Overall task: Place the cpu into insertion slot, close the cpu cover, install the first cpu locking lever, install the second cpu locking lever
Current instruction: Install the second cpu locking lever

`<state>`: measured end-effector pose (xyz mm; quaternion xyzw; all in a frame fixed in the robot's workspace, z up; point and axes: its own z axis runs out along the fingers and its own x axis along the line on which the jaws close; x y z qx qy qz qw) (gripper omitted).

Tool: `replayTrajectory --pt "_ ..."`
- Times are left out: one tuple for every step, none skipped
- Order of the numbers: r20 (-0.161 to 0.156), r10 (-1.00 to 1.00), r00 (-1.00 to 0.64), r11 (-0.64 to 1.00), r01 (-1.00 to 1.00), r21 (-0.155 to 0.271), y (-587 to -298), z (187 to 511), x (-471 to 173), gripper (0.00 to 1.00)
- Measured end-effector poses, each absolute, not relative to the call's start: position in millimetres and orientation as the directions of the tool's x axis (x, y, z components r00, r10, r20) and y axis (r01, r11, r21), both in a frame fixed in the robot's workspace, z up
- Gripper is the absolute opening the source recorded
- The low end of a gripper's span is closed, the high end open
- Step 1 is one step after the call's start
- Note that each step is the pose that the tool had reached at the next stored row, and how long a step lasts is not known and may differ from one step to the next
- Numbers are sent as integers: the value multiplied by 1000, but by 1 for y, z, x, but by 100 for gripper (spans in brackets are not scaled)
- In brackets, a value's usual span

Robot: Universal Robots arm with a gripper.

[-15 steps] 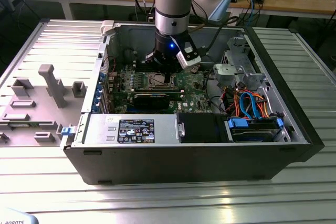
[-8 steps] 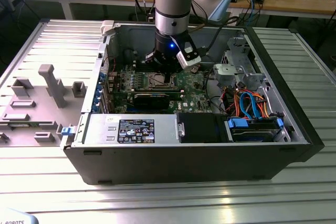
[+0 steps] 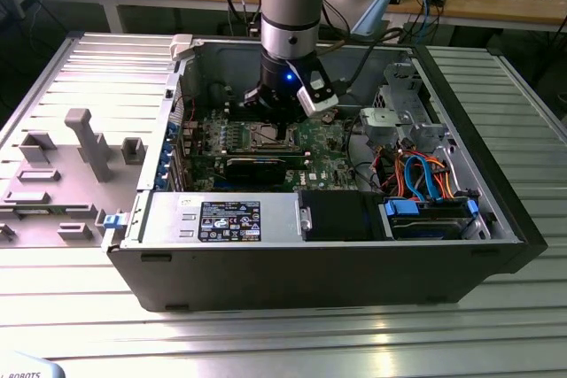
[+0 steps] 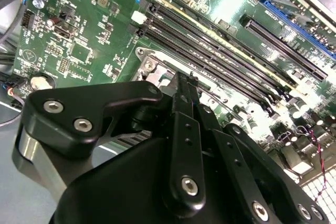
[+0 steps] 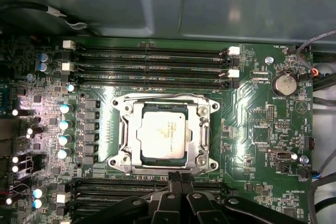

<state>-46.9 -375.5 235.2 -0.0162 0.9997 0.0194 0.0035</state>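
Note:
The cpu (image 5: 164, 134), a dull silver square, lies flat in the insertion slot (image 5: 122, 109) on the green board. The cpu cover (image 5: 137, 129), a thin silver frame, lies down around it, with the chip showing through its window. My gripper (image 5: 181, 177) hangs just above the board at one edge of the socket. Its black fingers are pressed together and nothing shows between them. In the second wrist view the gripper (image 4: 184, 80) is at the socket's corner (image 4: 149, 64). In the exterior view the gripper (image 3: 282, 126) is low inside the open computer case, over the socket (image 3: 266, 137).
Long black memory slots (image 5: 152, 66) run along both sides of the socket. A coin battery (image 5: 284, 84) and loose cables are nearby. The case holds a black graphics card (image 3: 257, 168), a power supply (image 3: 221, 219) and a drive cage with orange and blue cables (image 3: 425, 174). A grey fixture (image 3: 84, 143) stands outside the case at the exterior view's left.

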Motion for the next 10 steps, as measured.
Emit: replayTrajectory --pt "-1 -32 -999 999 -32 39 -375 235 -47 11" --pt "8 -32 -999 999 -32 39 -375 235 -47 11" --pt "11 -32 -999 999 -31 40 -376 235 -46 11" --pt "16 -32 -999 999 -31 41 -376 235 -46 11" --pt "21 -32 -999 999 -31 43 -379 235 -46 11" --pt "22 -32 -999 999 -31 44 -383 235 -46 11" --pt "22 -31 -999 999 -30 44 -384 235 -46 11" --pt "23 -29 -999 999 -28 44 -385 235 -46 11" --pt "34 -30 -999 998 -28 58 -386 235 -46 11" --pt "43 -30 -999 997 -27 70 -387 235 -46 11"
